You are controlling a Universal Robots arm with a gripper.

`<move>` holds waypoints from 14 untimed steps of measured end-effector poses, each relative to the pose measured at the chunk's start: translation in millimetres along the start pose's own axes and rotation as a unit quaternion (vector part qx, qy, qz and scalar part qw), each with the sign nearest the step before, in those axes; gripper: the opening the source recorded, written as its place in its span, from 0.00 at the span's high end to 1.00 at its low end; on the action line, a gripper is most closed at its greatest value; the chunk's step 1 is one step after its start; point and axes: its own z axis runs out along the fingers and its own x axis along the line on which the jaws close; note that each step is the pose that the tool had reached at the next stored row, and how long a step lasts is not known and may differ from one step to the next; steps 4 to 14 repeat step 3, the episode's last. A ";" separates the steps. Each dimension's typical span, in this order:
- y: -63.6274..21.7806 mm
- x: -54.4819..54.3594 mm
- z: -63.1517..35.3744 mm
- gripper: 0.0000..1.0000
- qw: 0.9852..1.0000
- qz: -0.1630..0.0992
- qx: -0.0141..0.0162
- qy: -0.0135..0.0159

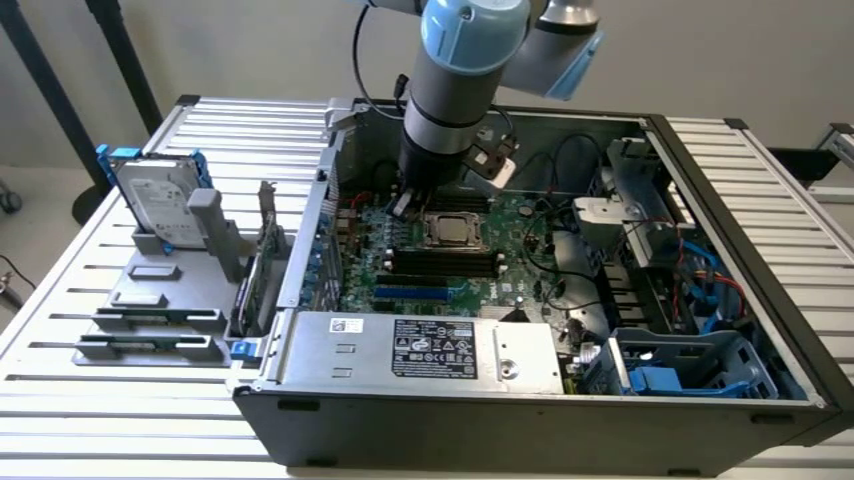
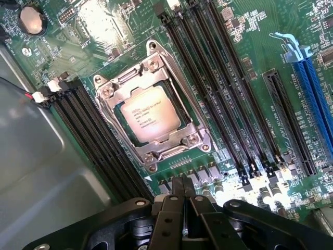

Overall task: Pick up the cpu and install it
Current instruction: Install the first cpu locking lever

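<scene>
- gripper (image 2: 182,200) is pinched together on nothing, hanging just above the motherboard (image 2: 250,47)
- cpu (image 2: 147,119) already sits in its socket frame (image 2: 156,104), so install looks basically done; next move needs a clean straight retreat
- the exterior view adds the open computer case (image 1: 747,190) and hard drive (image 1: 154,205)
</scene>
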 end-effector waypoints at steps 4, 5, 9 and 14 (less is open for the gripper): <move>0.0 0.0 0.0 0.89 1.000 0.000 0.000 0.000; 0.0 0.0 0.0 0.89 1.000 0.000 0.000 0.000; 0.0 0.0 0.0 0.89 1.000 0.000 0.000 0.000; 0.0 0.0 0.0 0.89 1.000 0.000 0.000 0.000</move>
